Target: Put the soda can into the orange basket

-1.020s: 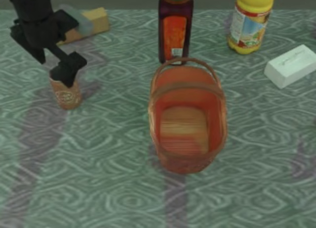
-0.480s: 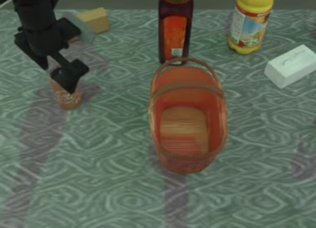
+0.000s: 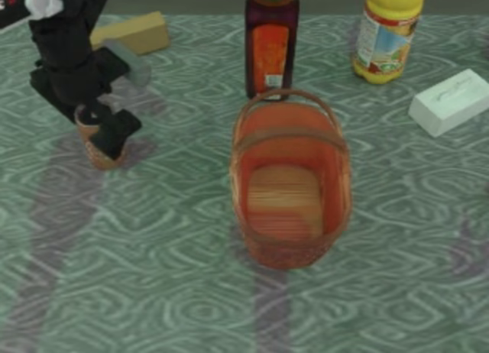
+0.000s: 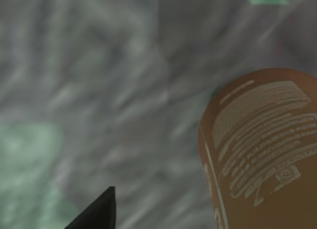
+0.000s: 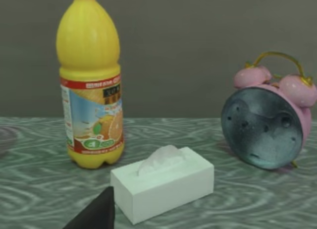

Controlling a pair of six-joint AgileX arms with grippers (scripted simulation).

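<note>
The soda can (image 3: 98,153), tan-orange with white markings, stands at the table's left; its top is hidden under my left gripper (image 3: 102,131). That gripper is open and has come down around the can, one dark finger on each side. In the left wrist view the can (image 4: 262,154) fills the side, and one fingertip (image 4: 105,209) stands apart from it. The orange basket (image 3: 341,192) sits at the table's middle, to the can's right, with its handle arched and nothing in it. My right gripper is out of the top view; the right wrist view shows only one fingertip (image 5: 101,211), set wide.
A tall dark red bottle (image 3: 271,43) stands just behind the basket. A yellow juice bottle (image 3: 386,32) and a white tissue box (image 3: 449,101) are at the back right, and a tan block (image 3: 141,30) at the back left. A pink alarm clock (image 5: 267,125) stands near the tissue box.
My left gripper has come down and shifted slightly right over the soda can, so its fingers now straddle the can. The can and the basket have not moved.
</note>
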